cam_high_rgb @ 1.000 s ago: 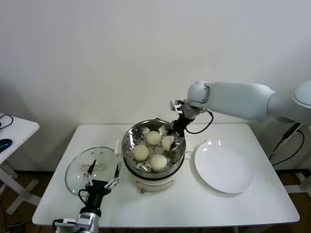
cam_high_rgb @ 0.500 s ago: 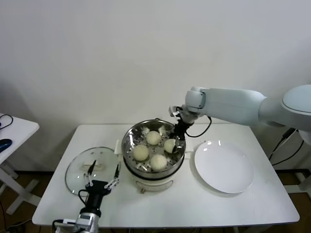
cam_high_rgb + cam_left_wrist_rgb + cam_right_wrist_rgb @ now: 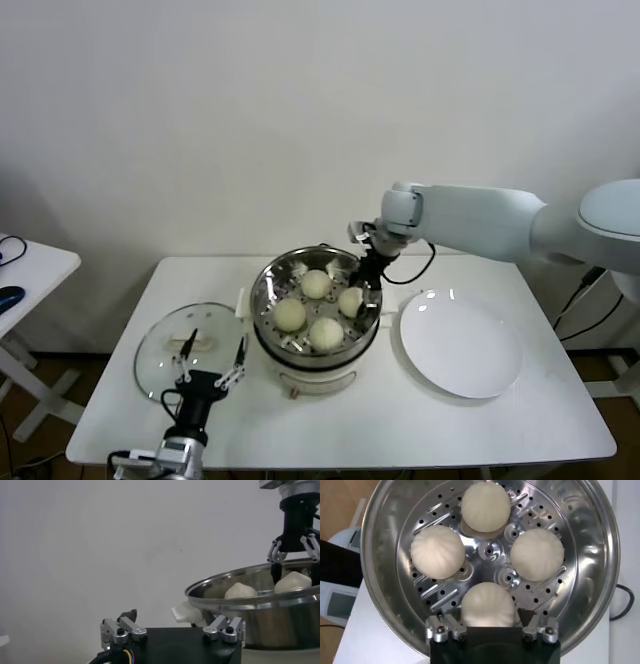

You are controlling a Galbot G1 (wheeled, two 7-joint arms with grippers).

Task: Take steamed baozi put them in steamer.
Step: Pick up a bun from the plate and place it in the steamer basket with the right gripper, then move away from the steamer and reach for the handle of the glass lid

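Four baozi [image 3: 485, 506] sit on perforated tray inside steamer [image 3: 268, 285], mid-table. Right gripper [image 3: 362, 290] over steamer's right rim, fingers spread around nearest bao, not squeezing. Left gripper [image 3: 211, 362] parked near lid [image 3: 160, 345], fingers wide, empty. Plate [image 3: 461, 345] right of steamer. No readable writing.

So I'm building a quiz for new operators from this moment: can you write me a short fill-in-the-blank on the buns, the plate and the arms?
1. The steamer holds ____ steamed baozi.
2. The white plate beside it carries ____ buns.
3. The gripper above the steamer's rim is the ____ gripper.
4. The left gripper hovers near the glass ____.

Missing words: four; no; right; lid
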